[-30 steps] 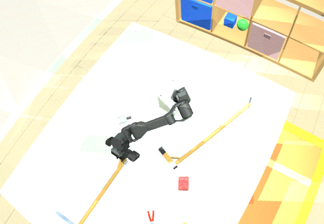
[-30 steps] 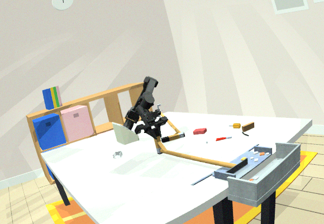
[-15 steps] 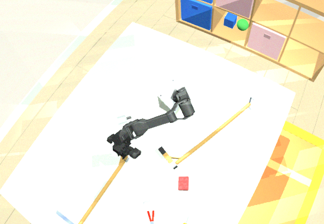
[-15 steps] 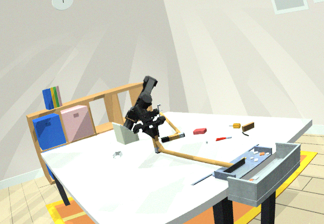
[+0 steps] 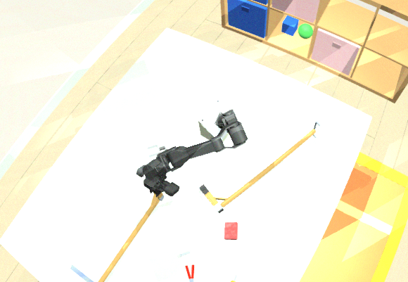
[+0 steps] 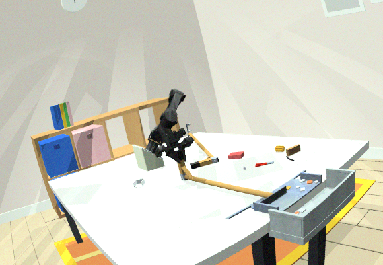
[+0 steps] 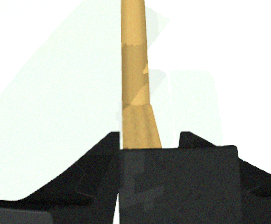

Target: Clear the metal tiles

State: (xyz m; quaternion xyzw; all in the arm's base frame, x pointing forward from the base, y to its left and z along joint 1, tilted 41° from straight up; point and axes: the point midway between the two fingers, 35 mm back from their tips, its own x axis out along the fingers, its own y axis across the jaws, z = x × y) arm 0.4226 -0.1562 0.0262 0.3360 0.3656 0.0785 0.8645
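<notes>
My gripper (image 5: 158, 194) (image 6: 181, 166) (image 7: 142, 143) is shut on the near end of the long scraper's wooden handle (image 5: 130, 239) (image 6: 228, 186) (image 7: 134, 63). The handle runs low over the white table to the steel bench plate (image 6: 264, 207) at the table's edge. The scraper's dark blade (image 6: 278, 195) stands across the plate's near end. Several small white and orange metal tiles (image 6: 302, 182) lie on the plate beyond the blade. The grey catch box (image 6: 297, 225) hangs beside the plate, and two tiles (image 6: 298, 212) lie in it.
A second long stick with a hook (image 5: 271, 167) (image 6: 201, 147), a short brush (image 5: 207, 193) (image 6: 204, 163), a red block (image 5: 231, 230) (image 6: 236, 154), a pair of red-handled pliers (image 5: 190, 271) (image 6: 262, 164), a yellow screwdriver (image 6: 278, 148), a brown block (image 6: 293, 149) and a white wedge (image 6: 146, 158) lie around.
</notes>
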